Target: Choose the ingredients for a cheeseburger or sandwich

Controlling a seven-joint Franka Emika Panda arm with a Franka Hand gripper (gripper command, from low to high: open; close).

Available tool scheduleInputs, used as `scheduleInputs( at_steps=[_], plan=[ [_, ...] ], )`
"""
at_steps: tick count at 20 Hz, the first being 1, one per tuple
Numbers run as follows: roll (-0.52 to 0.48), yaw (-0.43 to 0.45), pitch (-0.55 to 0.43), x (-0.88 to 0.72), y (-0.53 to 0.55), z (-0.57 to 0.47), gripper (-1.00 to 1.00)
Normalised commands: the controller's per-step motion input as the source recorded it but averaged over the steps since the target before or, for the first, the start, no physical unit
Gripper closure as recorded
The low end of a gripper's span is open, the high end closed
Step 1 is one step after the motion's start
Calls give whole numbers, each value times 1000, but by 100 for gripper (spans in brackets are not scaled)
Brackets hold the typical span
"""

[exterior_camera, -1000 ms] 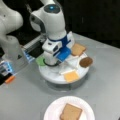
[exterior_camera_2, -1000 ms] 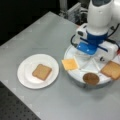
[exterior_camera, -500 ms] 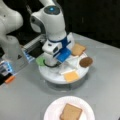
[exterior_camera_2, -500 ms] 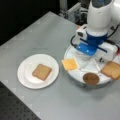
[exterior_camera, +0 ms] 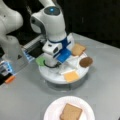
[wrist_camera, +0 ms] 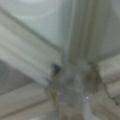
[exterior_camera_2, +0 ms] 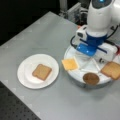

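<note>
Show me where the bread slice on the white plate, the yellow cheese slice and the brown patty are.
bread slice (exterior_camera_2: pixel 41 71), front view, its middle.
yellow cheese slice (exterior_camera_2: pixel 70 64), front view, its middle.
brown patty (exterior_camera: pixel 86 61), front view, its top.

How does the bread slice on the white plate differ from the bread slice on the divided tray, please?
The bread slice on the white plate lies alone, flat in the middle of the white plate, far from the arm. The bread slice on the divided tray sits at the edge of the divided tray, overhanging its rim, beside a brown patty. Both are square and toast-brown.
</note>
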Motion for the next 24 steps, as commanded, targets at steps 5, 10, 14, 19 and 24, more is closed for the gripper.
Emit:
scheduleInputs(
  at_steps=[5, 10, 14, 19, 24],
  plan=[
    [-84, 303, -107, -255, -4, -116, -100],
    [-87, 316, -120, -277, -16, -123, -100],
    [-66, 275, -139, -280, 9, -150, -100],
    [-62, 237, -146, -289, 38, -171, -100],
    [-77, 275, -137, -317, 51, -183, -100]
  ],
)
